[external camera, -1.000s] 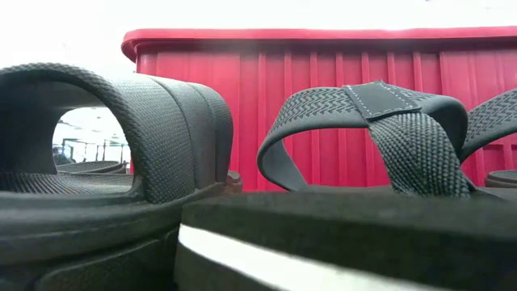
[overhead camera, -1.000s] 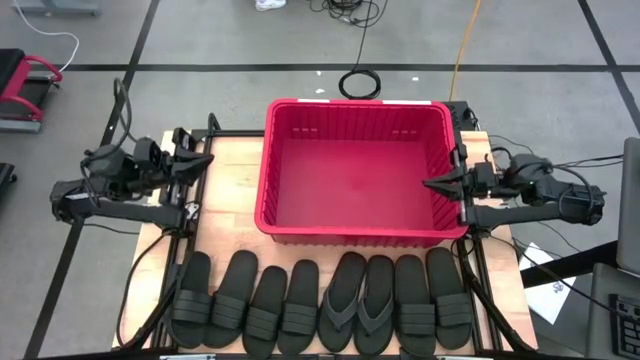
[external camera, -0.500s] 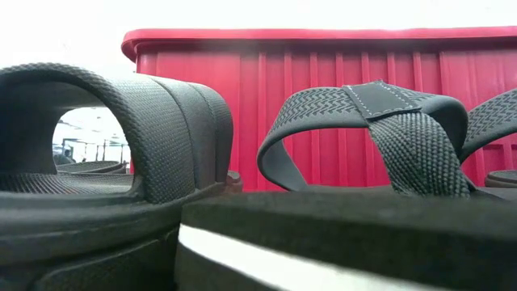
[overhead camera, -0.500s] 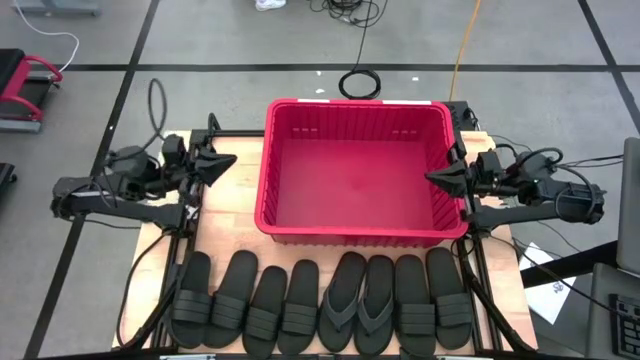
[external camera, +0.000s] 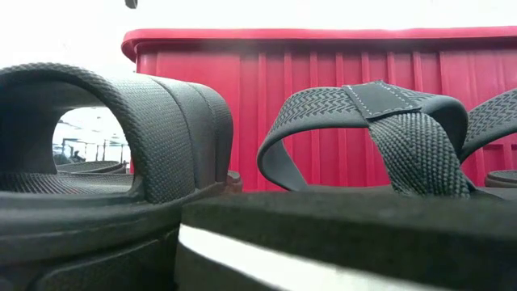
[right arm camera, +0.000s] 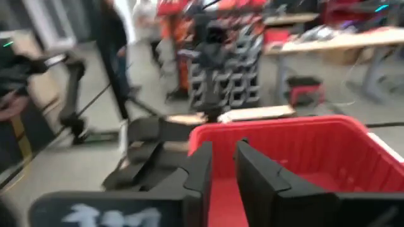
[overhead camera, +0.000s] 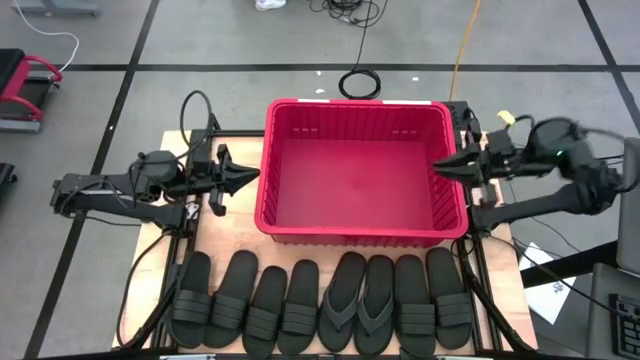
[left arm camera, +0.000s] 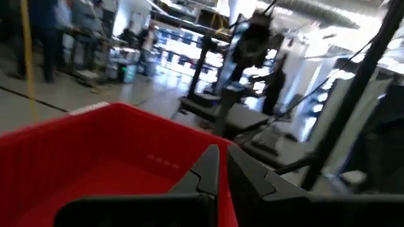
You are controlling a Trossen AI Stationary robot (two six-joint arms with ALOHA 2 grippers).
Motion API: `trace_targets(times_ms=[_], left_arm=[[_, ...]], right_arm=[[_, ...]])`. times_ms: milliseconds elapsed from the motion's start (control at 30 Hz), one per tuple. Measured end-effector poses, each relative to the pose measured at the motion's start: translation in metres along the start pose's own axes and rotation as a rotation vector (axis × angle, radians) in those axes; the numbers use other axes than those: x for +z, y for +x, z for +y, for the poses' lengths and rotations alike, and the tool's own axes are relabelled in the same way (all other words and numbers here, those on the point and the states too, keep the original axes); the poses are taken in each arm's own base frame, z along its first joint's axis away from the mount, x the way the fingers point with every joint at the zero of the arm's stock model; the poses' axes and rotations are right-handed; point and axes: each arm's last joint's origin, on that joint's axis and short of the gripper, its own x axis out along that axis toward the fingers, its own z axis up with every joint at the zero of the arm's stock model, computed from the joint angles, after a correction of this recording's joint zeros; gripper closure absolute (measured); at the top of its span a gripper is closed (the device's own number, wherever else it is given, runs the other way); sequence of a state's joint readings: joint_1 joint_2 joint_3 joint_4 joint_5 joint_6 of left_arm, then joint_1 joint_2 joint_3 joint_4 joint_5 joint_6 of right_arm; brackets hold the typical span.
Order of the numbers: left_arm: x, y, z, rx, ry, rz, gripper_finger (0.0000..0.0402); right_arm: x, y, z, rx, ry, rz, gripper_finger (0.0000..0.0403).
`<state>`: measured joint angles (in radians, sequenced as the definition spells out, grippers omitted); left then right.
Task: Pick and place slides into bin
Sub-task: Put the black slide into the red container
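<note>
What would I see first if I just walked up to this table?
The big empty red bin in the middle of the table grabs your eye. Next, eight black sandals lined up along the front edge. The left gripper and right gripper wait at the bin's two sides.

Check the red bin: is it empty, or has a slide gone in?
Empty. The high view shows the bin's bare red floor, and all eight sandals lie in a row on the table in front of it.

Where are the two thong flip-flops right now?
In the high view, the thong flip-flops lie side by side in the sandal row at the table's near edge, just right of its middle, in front of the red bin.
</note>
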<state>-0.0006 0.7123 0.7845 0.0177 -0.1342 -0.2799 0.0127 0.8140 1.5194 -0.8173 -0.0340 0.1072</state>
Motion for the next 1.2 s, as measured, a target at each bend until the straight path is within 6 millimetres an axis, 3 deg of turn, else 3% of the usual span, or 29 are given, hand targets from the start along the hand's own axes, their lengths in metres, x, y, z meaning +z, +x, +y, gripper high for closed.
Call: trace_targets(times_ms=[100, 200, 400, 500, 633, 1200], left_arm=[[0.000, 0.000, 0.001, 0.027, 0.101, -0.004, 0.0376], [0.000, 0.000, 0.001, 0.052, 0.172, -0.011, 0.0376], [0.001, 0.000, 0.004, 0.136, 0.240, -0.022, 0.0376], [0.001, 0.000, 0.005, 0.184, 0.259, -0.028, 0.0376], [0.000, -0.001, 0.006, 0.214, 0.263, -0.015, 0.0376], [-0.008, -0.001, 0.009, 0.230, 0.264, 0.067, 0.0376]], right_arm=[[0.018, -0.001, 0.005, 0.074, 0.012, 0.138, 0.0313], [0.016, 0.005, 0.008, 0.128, 0.095, 0.351, 0.0293], [-0.012, 0.035, 0.019, 0.339, 0.254, 0.748, 0.0250], [-0.030, 0.051, 0.029, 0.477, 0.296, 0.874, 0.0238], [-0.057, 0.064, 0.040, 0.532, 0.299, 1.028, 0.0230], [-0.145, 0.061, 0.055, 0.589, 0.325, 1.142, 0.0194]])
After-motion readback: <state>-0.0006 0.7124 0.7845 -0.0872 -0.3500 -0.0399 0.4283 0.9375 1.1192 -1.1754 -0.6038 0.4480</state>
